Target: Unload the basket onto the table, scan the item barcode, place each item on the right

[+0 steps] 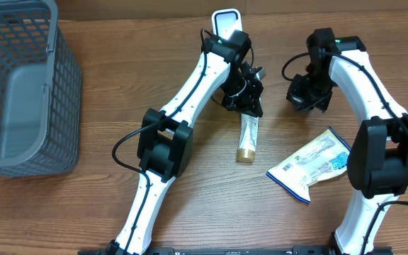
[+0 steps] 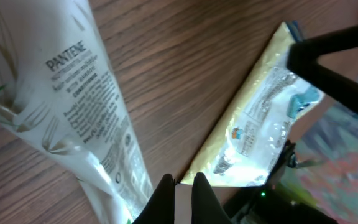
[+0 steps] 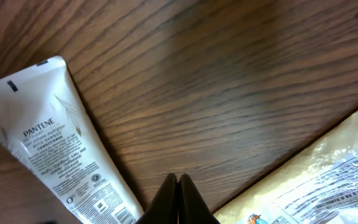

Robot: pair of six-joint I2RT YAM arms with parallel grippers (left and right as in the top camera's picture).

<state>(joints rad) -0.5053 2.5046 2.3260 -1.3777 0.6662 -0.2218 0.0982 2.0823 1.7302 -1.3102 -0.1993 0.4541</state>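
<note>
Lying flat — white, gold-capped Pantene tube point(image 1: 248, 134).

Partly out of sight
The tube point(image 1: 247, 138) loses its top end under the left jaws; the basket point(image 1: 66, 106) runs off the picture's edge; the packet point(image 2: 260, 118) has blurred print.

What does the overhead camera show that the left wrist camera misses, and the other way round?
Only the overhead view shows the grey basket, a white device at the far side, and the left arm and right arm whole. Only the left wrist view shows the Pantene lettering on the tube close enough to read, and the left tool shut beside it. Both show the tube and the crinkly packet lying on the wooden table.
</note>
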